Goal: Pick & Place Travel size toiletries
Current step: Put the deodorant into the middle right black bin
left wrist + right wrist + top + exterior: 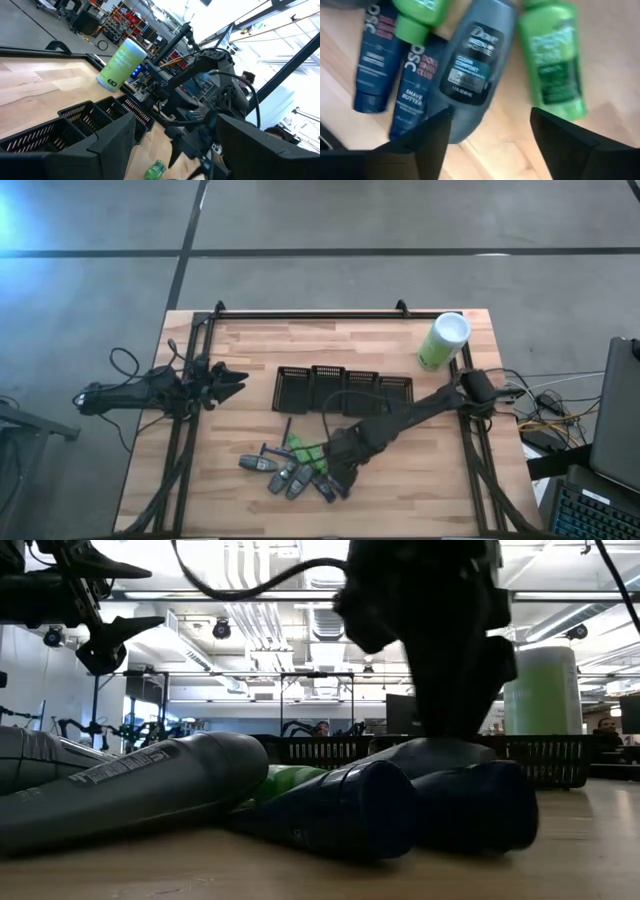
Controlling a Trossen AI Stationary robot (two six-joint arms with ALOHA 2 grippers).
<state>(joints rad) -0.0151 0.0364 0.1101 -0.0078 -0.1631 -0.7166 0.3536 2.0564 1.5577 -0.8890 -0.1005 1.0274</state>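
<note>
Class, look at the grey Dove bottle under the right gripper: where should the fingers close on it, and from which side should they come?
Grip the grey Dove bottle across its broad middle, coming straight down from above. It lies flat on the table, label up, and the open right gripper already hangs over it. Dark tubes crowd one flank, so the fingers need care there.

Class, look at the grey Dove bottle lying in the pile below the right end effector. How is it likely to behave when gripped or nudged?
The grey Dove bottle looks like smooth plastic, so it may slip between the fingers. It lies flat, touching the navy tube, so a nudge would probably shift that too. Its rounded body could roll. The right end effector is open above it.
</note>
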